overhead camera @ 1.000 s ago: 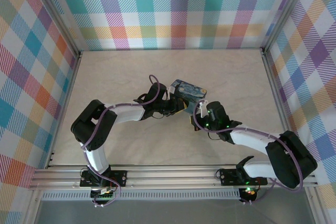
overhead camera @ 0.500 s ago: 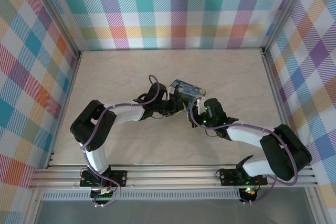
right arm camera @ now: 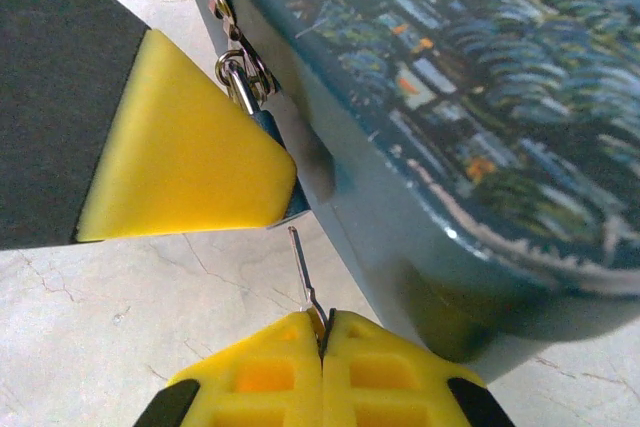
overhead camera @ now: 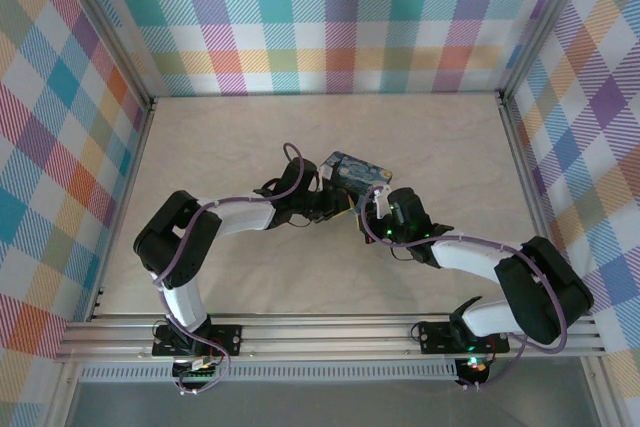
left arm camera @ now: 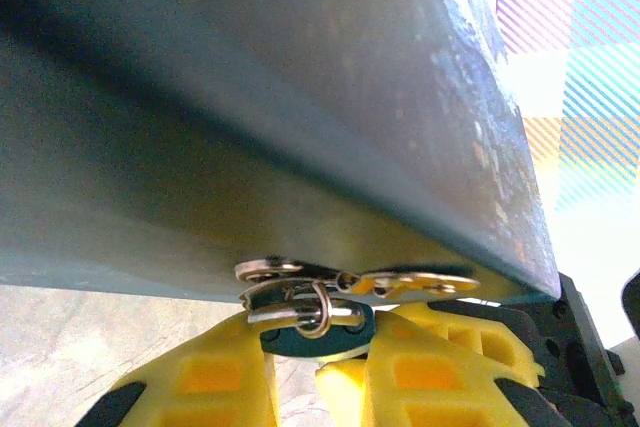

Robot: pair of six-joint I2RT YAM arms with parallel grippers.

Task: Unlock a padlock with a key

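Note:
The padlock is a small blue-grey lock whose shackle hangs through the hasp of a dark-blue painted box. My left gripper is shut on the padlock's body, its yellow fingers on either side. From the right wrist, the padlock shows beside the left arm's yellow finger. My right gripper is shut on the key, a thin silvery blade pointing up with its tip just below the padlock's lower end. Whether the tip touches the padlock I cannot tell.
Both grippers meet at the box's near side in the middle of the beige tabletop. Plaid walls enclose the back and sides. An aluminium rail runs along the near edge by the arm bases.
The right gripper has moved slightly left and closer to the box with the key. The left gripper and box have stayed in place.

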